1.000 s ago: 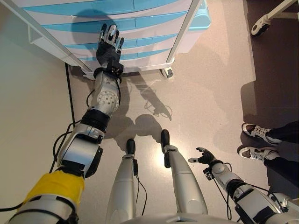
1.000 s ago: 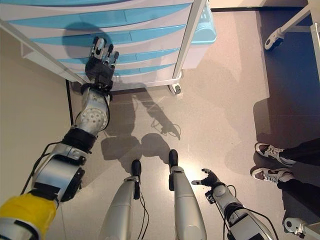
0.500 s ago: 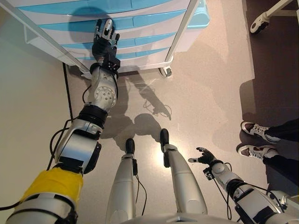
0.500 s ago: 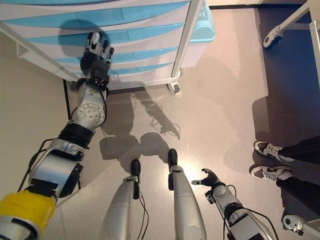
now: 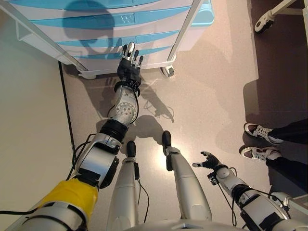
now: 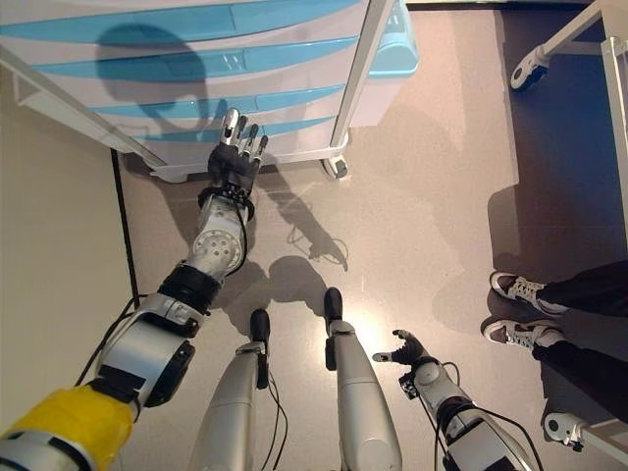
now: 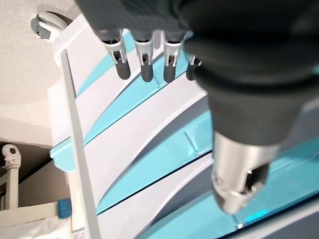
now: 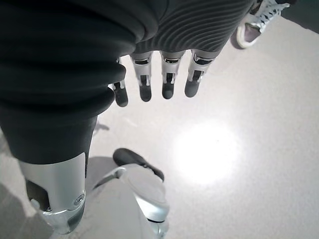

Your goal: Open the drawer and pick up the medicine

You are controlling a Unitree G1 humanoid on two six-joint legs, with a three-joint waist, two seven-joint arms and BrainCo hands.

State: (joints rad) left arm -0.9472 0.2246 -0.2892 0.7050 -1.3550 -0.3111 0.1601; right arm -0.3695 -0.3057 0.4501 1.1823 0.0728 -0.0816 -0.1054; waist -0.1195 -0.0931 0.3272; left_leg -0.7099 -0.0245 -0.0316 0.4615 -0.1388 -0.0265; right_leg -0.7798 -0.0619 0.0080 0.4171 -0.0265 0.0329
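Left hand (image 5: 129,65) reaches far, fingers straight and spread, empty, at the lowest blue drawer fronts of the drawer cabinet (image 5: 120,24); contact unclear. All drawers appear closed; medicine not visible. Right hand (image 5: 208,161) hangs low at near right over the floor (image 5: 207,96), fingers relaxed, empty. Person's shoes (image 5: 257,142) at right.

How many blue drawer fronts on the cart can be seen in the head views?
4, stacked on the cart: top, second, third and lowest, just beyond the open left hand. More may lie above the view's edge.
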